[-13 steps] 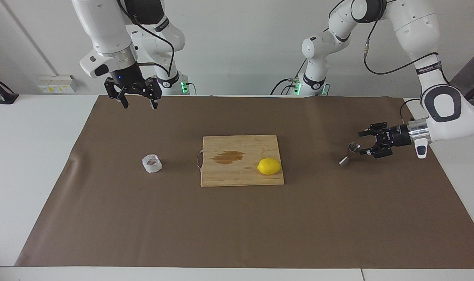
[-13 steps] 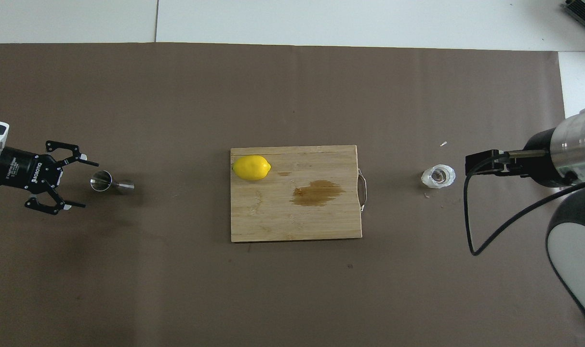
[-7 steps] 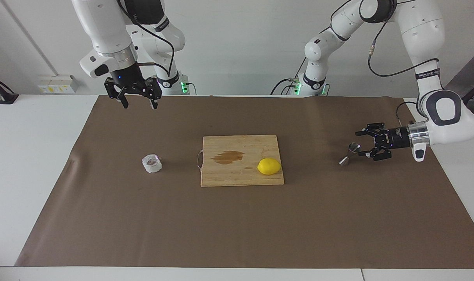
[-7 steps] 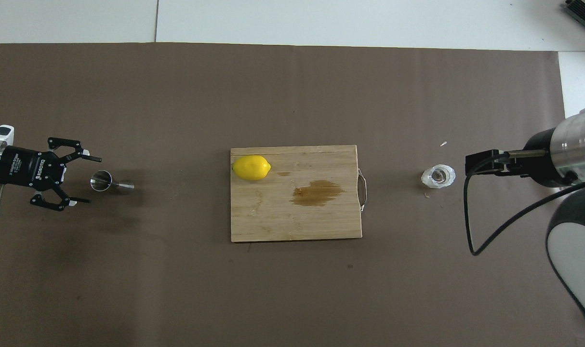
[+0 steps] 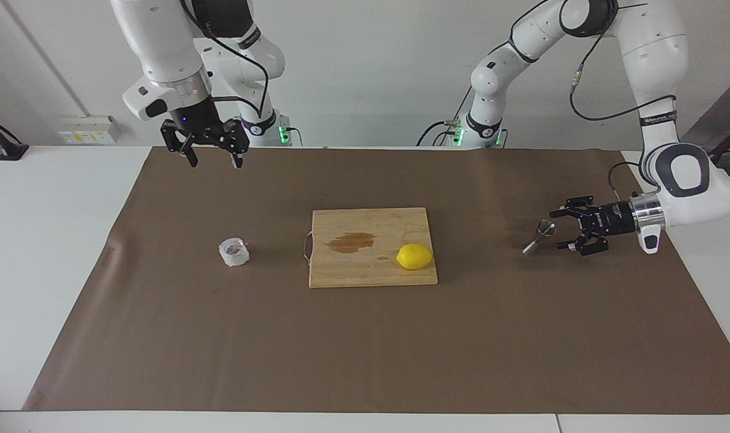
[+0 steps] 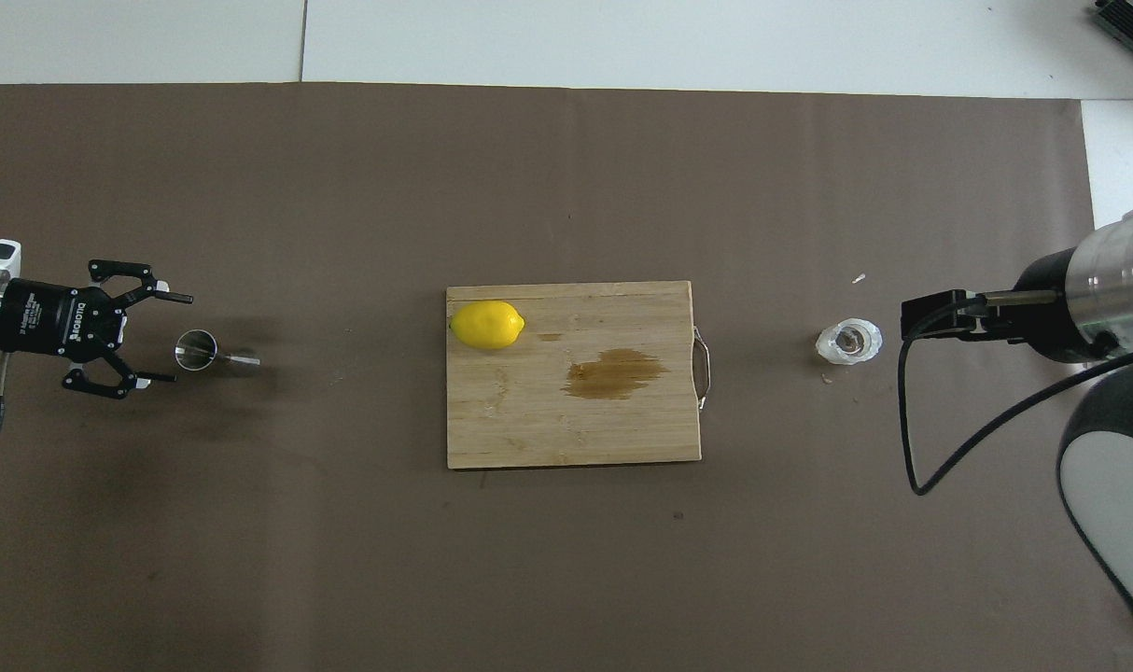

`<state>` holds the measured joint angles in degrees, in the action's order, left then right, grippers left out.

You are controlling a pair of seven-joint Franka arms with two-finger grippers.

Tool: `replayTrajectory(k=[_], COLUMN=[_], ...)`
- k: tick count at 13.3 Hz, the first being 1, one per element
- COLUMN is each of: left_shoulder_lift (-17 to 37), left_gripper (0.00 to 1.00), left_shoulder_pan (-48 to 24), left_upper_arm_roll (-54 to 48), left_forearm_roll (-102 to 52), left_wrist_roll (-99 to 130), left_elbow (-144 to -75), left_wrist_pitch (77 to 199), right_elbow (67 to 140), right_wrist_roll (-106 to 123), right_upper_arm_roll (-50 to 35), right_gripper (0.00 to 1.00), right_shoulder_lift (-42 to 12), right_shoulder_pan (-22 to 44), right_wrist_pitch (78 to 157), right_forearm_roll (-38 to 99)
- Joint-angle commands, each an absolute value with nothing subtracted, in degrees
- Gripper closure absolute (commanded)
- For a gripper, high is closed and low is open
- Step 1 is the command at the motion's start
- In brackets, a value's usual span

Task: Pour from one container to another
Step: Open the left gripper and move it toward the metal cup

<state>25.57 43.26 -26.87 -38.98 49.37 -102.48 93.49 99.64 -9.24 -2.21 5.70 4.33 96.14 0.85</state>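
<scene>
Left end effector [image 5: 562, 228] lowered beside jigger [image 5: 538, 236], spread, empty | right end effector [image 5: 211, 157] waits spread above counter | cup [image 5: 233, 251]: thin, crushable; grip sides lightly

Lemon [image 5: 414, 256] on the cutting board [image 5: 371, 264], between the cup [image 5: 233, 252] and the jigger [image 5: 539, 236]

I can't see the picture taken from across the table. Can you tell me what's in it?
The left gripper, fingers open, sits low beside a small steel jigger on the brown mat. Mid-table, a wooden cutting board holds a lemon and a brown stain. The right gripper hangs open, high above the mat, with a crinkly white cup standing untouched.
</scene>
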Motion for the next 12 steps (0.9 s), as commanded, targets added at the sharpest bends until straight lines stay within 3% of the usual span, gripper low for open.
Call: replayTrajectory(k=[1, 12], left_shoulder_lift=[25.66, 25.58], left_gripper=[0.00, 0.00], left_shoulder_pan=[44.30, 45.52], left_upper_arm_roll=[-27.95, -30.67], left_forearm_roll=[-38.06, -36.39], left_wrist_roll=[49.13, 49.39], left_elbow=[-104.23, -106.79], left_wrist_pitch=[95.54, 98.17], right_elbow=[100.90, 100.90], right_wrist_roll=[-9.14, -9.14], right_upper_arm_roll=[-2.46, -2.46], right_gripper=[0.00, 0.00], right_shoulder_lift=[6.86, 6.86], right_shoulder_pan=[3.69, 3.69], right_wrist_pitch=[96.50, 96.50], right_forearm_roll=[1.49, 1.49])
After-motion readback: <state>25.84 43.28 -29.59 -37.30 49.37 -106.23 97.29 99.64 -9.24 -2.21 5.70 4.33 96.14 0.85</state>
